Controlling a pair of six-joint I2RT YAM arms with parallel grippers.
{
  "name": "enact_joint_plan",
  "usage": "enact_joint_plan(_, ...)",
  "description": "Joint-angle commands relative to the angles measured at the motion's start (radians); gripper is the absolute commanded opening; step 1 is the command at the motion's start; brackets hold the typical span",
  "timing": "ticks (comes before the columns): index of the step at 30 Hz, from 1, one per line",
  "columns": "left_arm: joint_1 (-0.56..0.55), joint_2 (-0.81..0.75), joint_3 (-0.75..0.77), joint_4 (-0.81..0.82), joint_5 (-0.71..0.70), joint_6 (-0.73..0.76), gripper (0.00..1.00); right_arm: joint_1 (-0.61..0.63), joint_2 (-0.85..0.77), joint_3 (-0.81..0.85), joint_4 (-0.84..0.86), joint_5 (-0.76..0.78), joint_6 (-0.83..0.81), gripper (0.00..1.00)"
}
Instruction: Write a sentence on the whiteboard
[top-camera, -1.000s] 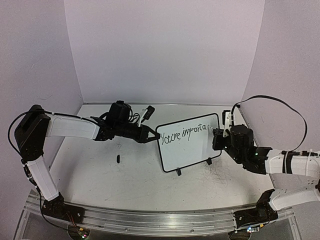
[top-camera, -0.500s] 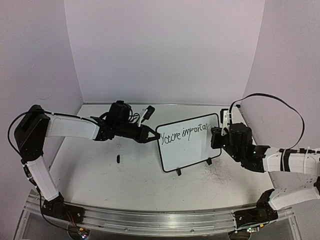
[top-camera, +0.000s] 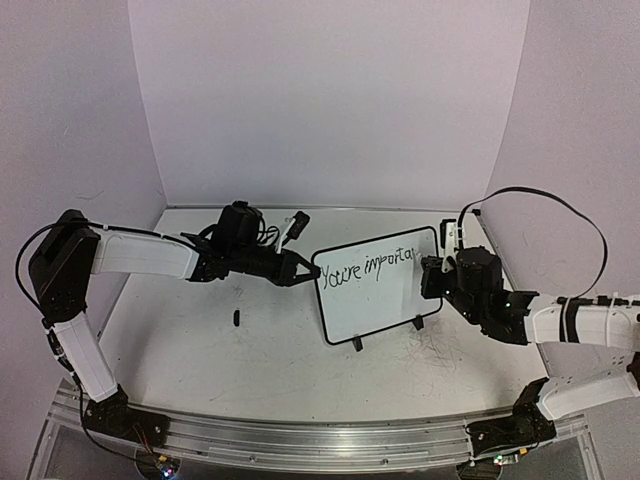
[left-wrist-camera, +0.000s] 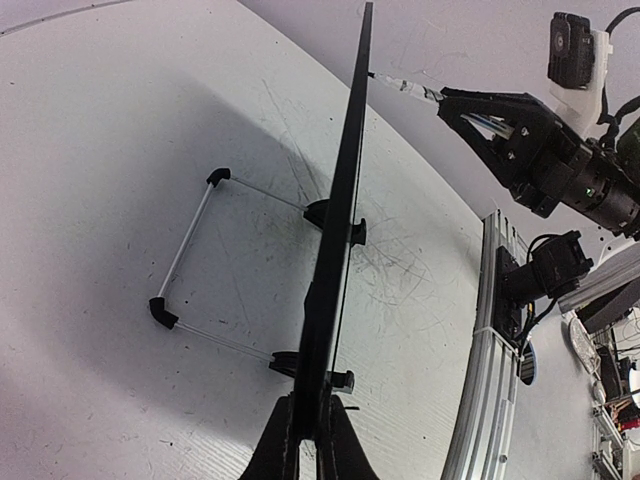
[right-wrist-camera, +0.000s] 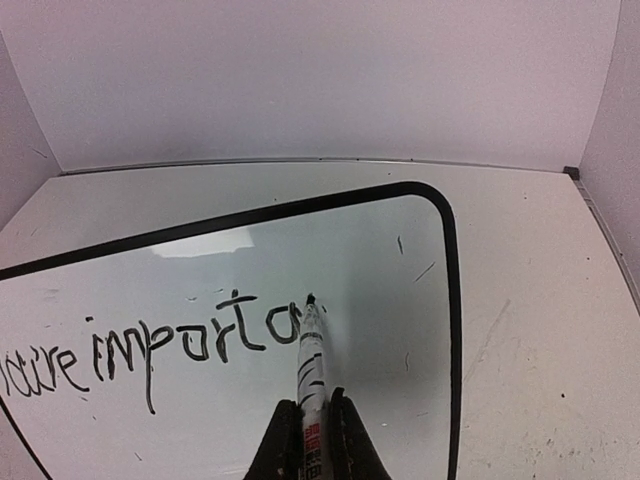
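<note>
On table (top-camera: 200, 350): whiteboard (top-camera: 378, 290) edge clamped between left fingers (left-wrist-camera: 282, 442) | right fingers (right-wrist-camera: 276, 445) grip marker (right-wrist-camera: 310, 360), tip seemingly touching board.

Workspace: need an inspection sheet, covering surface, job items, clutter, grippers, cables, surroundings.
Surface: white table, scuffed, dark smudges.
Job's things: whiteboard standing on its feet, reads "You're importa", unfinished; marker tip on the board at the last letter.
Clutter: small black object on the table left of the board.
Grippers: left gripper shut on the whiteboard's edge; right gripper shut on the marker.
Cables: black cable looping over the right arm.
Surroundings: plain walls on three sides; metal rail at near edge.
</note>
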Motion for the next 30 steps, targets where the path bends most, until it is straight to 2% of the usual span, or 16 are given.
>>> enact_joint_plan(1, 0.000, -0.021, -0.001, -0.031, -0.047, 0.047, 0.00, -0.006, -0.022, -0.010, -0.042, -0.015, 0.034, 0.00)
enact_joint_plan(15, 0.000, -0.020, -0.002, -0.032, -0.045, 0.046, 0.00, -0.006, -0.029, -0.017, -0.047, -0.028, 0.046, 0.00)
enact_joint_plan(30, -0.002, -0.023, -0.002, -0.031, -0.043, 0.046, 0.00, -0.006, 0.004, 0.040, 0.020, 0.009, 0.013, 0.00)
